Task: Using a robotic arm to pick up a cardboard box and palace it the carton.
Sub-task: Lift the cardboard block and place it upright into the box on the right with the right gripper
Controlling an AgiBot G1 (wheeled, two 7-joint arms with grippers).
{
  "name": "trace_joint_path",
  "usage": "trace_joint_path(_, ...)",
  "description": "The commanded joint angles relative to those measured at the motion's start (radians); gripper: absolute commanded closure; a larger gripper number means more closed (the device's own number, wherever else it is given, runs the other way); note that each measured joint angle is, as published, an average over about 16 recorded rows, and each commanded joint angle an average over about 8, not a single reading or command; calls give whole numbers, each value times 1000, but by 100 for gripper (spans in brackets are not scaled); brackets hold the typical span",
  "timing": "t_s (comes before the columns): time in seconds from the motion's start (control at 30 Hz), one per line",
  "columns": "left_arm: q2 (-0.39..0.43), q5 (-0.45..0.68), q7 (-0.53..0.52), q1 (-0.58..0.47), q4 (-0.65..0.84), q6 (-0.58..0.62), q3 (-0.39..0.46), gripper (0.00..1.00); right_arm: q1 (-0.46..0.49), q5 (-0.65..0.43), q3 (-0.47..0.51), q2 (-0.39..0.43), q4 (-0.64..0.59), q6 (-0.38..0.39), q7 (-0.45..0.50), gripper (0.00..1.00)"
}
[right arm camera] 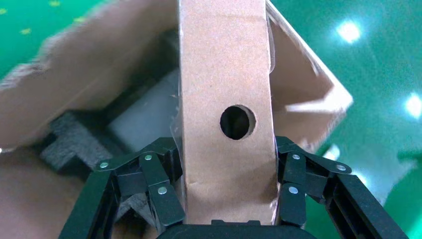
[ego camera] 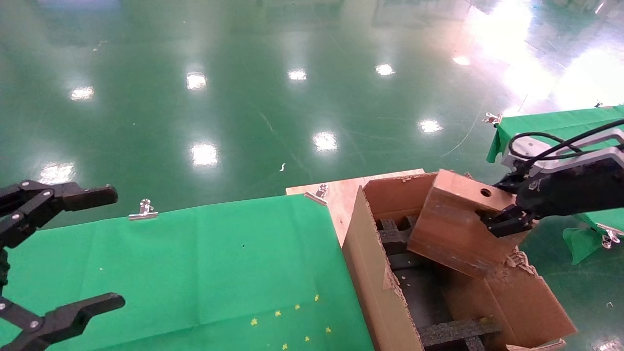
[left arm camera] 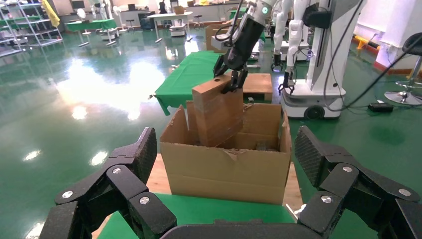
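Note:
My right gripper [ego camera: 504,219] is shut on the small brown cardboard box [ego camera: 453,224], which has a round hole in its top face. It holds the box tilted, with its lower end inside the open top of the large carton [ego camera: 375,273]. Black foam inserts [ego camera: 392,236] lie inside the carton. In the right wrist view the box [right arm camera: 226,99] sits between the fingers [right arm camera: 159,191], above the carton's inside. In the left wrist view the box [left arm camera: 217,112] hangs in the carton [left arm camera: 226,167] under the right gripper [left arm camera: 231,82]. My left gripper [ego camera: 73,253] is open and empty at the far left.
The carton stands on a wooden board [ego camera: 341,195] beside the green-clothed table [ego camera: 185,263]. A second green-clothed table [ego camera: 551,126] is at the right. Metal clips [ego camera: 144,210] hold the cloth. The glossy green floor lies beyond.

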Motion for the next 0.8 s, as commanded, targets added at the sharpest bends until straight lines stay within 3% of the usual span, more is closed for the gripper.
trace_joint_path(0.03,0,0,0,0,0,0,0,0,-29,0,-6,20,41,48,60,100)
trace_joint_path(0.37,0,0,0,0,0,0,0,0,-107,-97,-56,124,318,219,558,100)
trace_joint_path(0.63,0,0,0,0,0,0,0,0,-142,-249,-95,156,425,280,912,100)
trace_joint_path(0.8,0,0,0,0,0,0,0,0,-148,-353,-112,139,453,272,1102,100)
